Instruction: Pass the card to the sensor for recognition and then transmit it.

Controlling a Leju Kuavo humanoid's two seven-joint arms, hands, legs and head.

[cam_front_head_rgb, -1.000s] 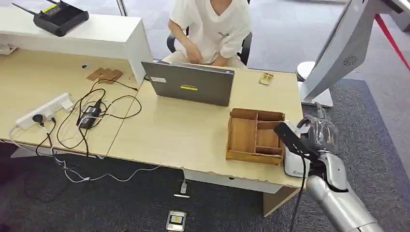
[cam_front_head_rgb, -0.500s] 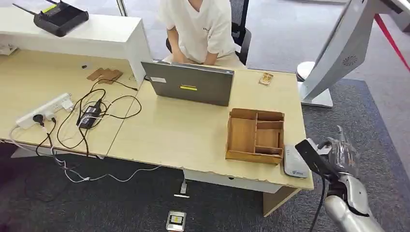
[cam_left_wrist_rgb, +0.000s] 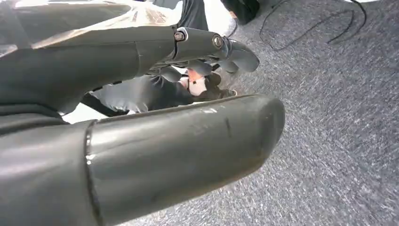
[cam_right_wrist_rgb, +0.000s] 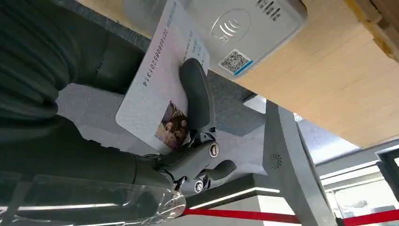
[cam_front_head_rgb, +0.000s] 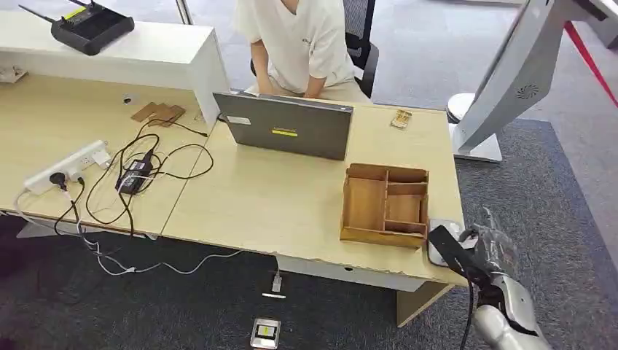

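Observation:
My right hand [cam_front_head_rgb: 490, 251] hangs just off the table's near right corner, beside the white card reader [cam_front_head_rgb: 446, 225], which it partly hides. In the right wrist view that hand [cam_right_wrist_rgb: 108, 160] holds a white ID card [cam_right_wrist_rgb: 150, 89] with a small photo, one dark finger [cam_right_wrist_rgb: 197, 94] pressed across its face. The card's far end overlaps the reader [cam_right_wrist_rgb: 240, 23], which bears a contactless mark and a QR code; I cannot tell whether they touch. My left hand [cam_left_wrist_rgb: 141, 117] hangs over grey carpet, its fingers apart and nothing in it.
A wooden compartment tray [cam_front_head_rgb: 385, 205] sits left of the reader. Behind it stands a grey laptop [cam_front_head_rgb: 286, 125] with a person [cam_front_head_rgb: 302, 44] in a white shirt seated at it. A white kiosk stand [cam_front_head_rgb: 503, 80] rises at the right. A power strip [cam_front_head_rgb: 65, 166] and cables lie far left.
My right hand, over the reader a second ago, swung out right past the table edge, then came back left and lower beside the reader. The person shifted left in the chair.

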